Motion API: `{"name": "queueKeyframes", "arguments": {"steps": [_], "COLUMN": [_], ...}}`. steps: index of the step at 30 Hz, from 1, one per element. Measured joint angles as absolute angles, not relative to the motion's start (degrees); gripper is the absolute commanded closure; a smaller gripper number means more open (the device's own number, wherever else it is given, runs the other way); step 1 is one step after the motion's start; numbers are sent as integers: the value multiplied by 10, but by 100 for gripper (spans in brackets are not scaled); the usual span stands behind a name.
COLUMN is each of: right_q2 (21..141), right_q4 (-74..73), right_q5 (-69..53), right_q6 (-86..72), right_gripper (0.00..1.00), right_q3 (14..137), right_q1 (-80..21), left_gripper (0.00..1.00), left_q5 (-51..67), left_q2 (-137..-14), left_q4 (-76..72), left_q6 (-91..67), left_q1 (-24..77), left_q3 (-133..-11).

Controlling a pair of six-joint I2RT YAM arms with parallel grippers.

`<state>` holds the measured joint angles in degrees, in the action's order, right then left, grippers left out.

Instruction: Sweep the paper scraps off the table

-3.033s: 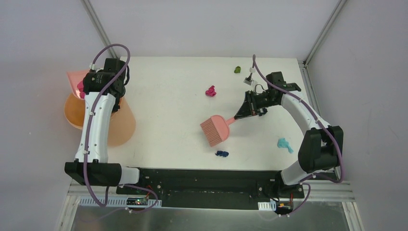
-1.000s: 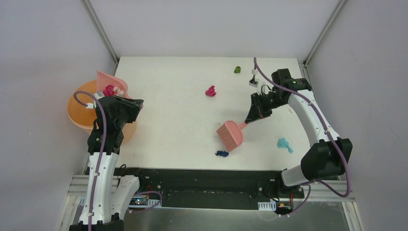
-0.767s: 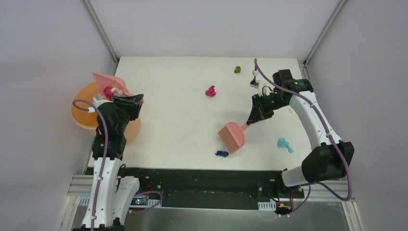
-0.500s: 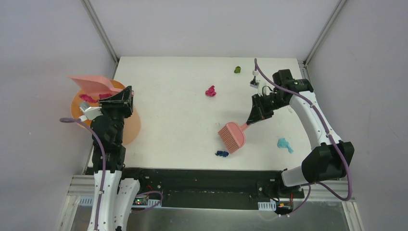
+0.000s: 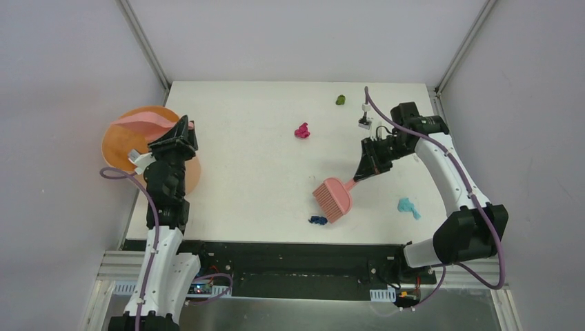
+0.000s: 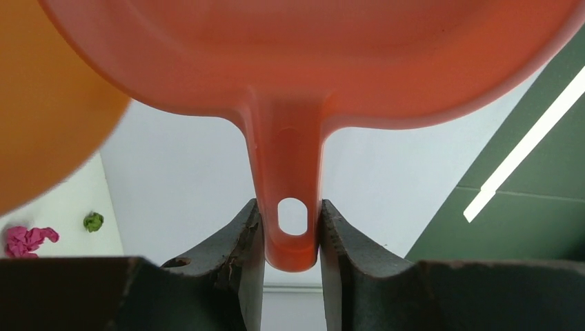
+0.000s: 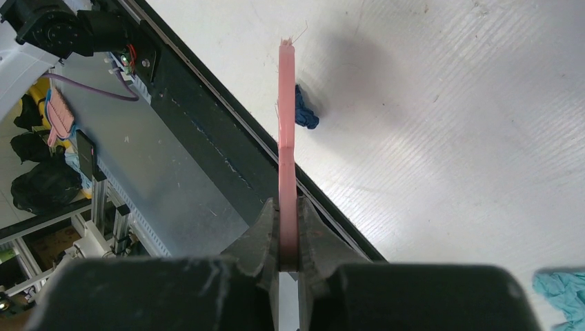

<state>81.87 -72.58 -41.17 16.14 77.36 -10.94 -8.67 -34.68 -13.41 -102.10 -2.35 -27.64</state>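
My left gripper (image 5: 174, 136) (image 6: 288, 205) is shut on the handle of the pink dustpan (image 5: 143, 122) (image 6: 310, 62), which is raised and tipped over the orange bucket (image 5: 117, 150). Over at the right, my right gripper (image 5: 360, 172) (image 7: 287, 203) is shut on the pink hand brush (image 5: 332, 197) (image 7: 286, 117), its bristles down near the table's front. Paper scraps lie on the white table (image 5: 241, 179): magenta (image 5: 301, 130) (image 6: 27, 239), olive-green (image 5: 340, 100) (image 6: 93, 221), dark blue (image 5: 318, 221) (image 7: 305, 116) just beside the brush, teal (image 5: 408, 207) (image 7: 560, 293).
The orange bucket (image 6: 41, 103) stands on the table's left end. A small white and black camera sits on the right arm's wrist. Metal frame posts rise at both back corners, and the black front rail (image 5: 290, 252) borders the near edge.
The left arm swung the dustpan out over the bucket and tipped it; the magenta scrap seen in the pan earlier no longer shows. The right arm and brush barely moved.
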Motion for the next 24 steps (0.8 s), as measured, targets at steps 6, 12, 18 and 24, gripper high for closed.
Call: {"name": "queueKeyframes", "arguments": {"steps": [6,12,18,24], "right_q2": [804,795,795,795], "right_q4": [-721,-714,-704,-701], "right_q5": [-411,-412,-418,-429], "right_q6": [160,159,153,153], "right_gripper": [100,100,100,100], "right_q3": [760,755,755,755], "right_q1": [-109,-109,-98,-81], "left_gripper": [100,100,100,100], "left_q5": [-58,-5,111,166], "left_q2": [-355,-397,-517,-583], "left_q4": [-53,59,171,328], "left_q6": [-873,-650,-445,-292], "left_q1": [-23,-23,-23,17], "left_q3": [-414,-627,-684,-640]}}
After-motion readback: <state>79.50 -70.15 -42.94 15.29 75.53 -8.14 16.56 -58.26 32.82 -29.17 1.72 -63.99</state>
